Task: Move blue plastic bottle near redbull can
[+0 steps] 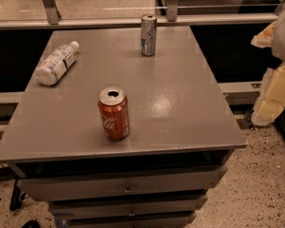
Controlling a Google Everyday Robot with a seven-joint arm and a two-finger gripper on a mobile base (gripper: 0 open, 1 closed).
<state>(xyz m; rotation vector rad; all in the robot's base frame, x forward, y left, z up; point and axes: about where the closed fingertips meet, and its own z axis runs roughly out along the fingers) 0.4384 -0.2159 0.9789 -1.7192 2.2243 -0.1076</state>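
Note:
The blue plastic bottle (56,63) lies on its side at the table's back left, with its white cap pointing away to the right. The redbull can (148,34) stands upright at the back middle of the grey table (180,108). My gripper (270,99) shows as pale cream parts at the right edge of the view. It is off the table's right side, far from both the bottle and the can, and nothing shows in it.
A red cola can (114,113) stands upright, opened, near the table's front middle. Drawers (128,189) sit under the tabletop. A metal rail and glass partition (133,20) run behind the table. The floor is speckled.

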